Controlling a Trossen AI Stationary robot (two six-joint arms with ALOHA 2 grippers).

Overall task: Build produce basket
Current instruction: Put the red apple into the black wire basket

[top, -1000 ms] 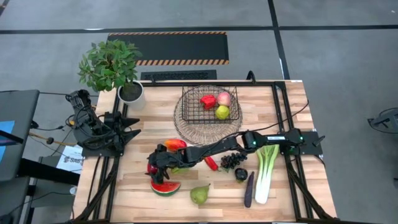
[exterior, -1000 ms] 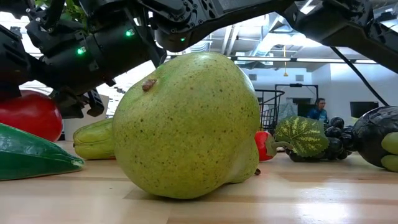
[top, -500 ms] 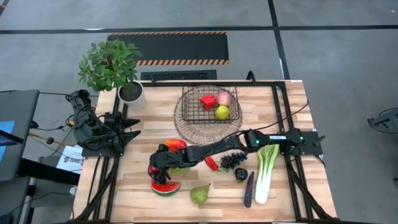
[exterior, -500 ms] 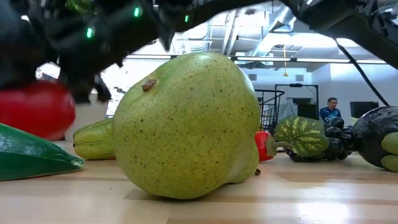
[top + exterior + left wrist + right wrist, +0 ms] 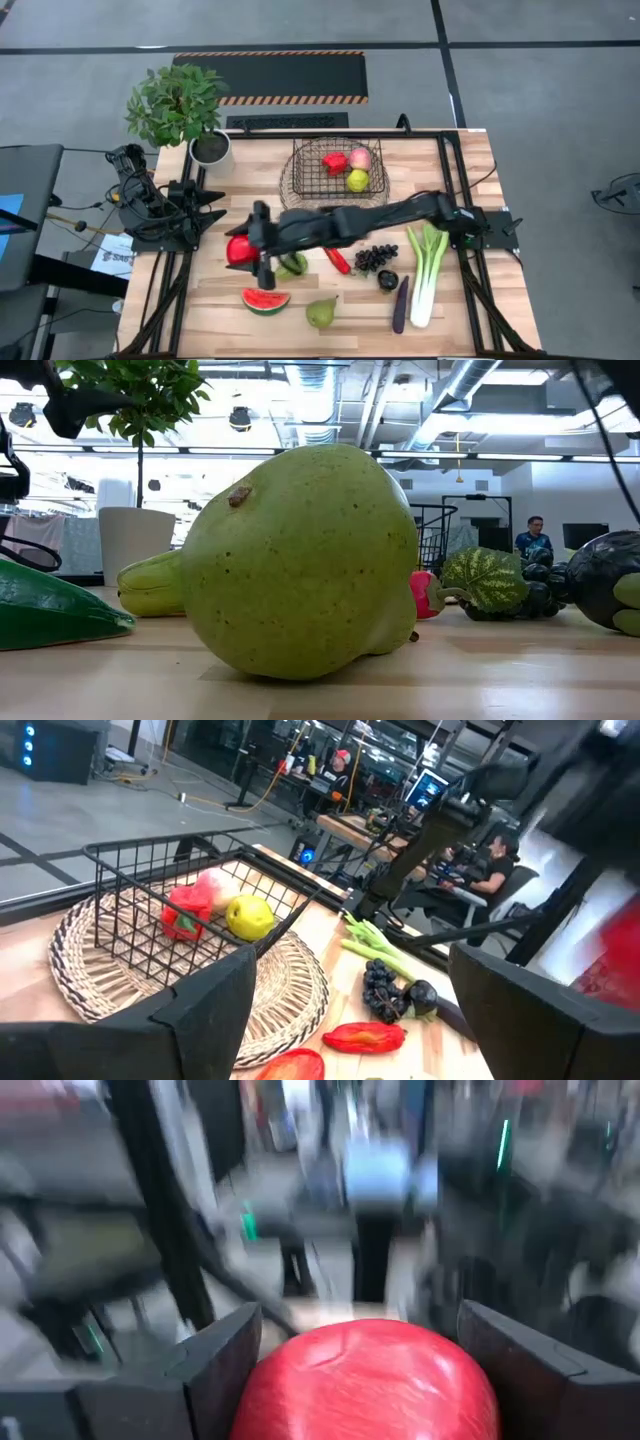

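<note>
My right gripper (image 5: 247,250) is over the table's left middle, raised above it and shut on a red apple (image 5: 237,250). The dark wire basket (image 5: 336,168) stands on a round pale tray (image 5: 290,205) at the far middle. It holds a red piece, a peach (image 5: 361,158) and a yellow-green fruit. My left gripper (image 5: 213,206) waits open and empty at the table's left edge. On the table lie a watermelon slice (image 5: 265,300), a pear (image 5: 320,313), a chili (image 5: 340,260), grapes (image 5: 375,257), an eggplant (image 5: 401,303) and a leek (image 5: 428,265). My right gripper pinches the red apple (image 5: 365,1380) between its two fingers (image 5: 215,1365), one on each of two opposite sides. The arm reaches in from the table's right, with the apple at the fingers' left end. The apple is lifted clear of the table.
A leafy plant in a white pot (image 5: 211,150) stands at the far left corner. A green fruit (image 5: 293,264) lies just right of the held apple. The big pear (image 5: 300,560) fills the low view. A person (image 5: 533,538) shows in the room behind.
My right gripper has risen from the table with the red apple, up out of the low view, and gone a little toward the far edge. The apple, which rested on the table beside the watermelon slice, is now lifted clear.
</note>
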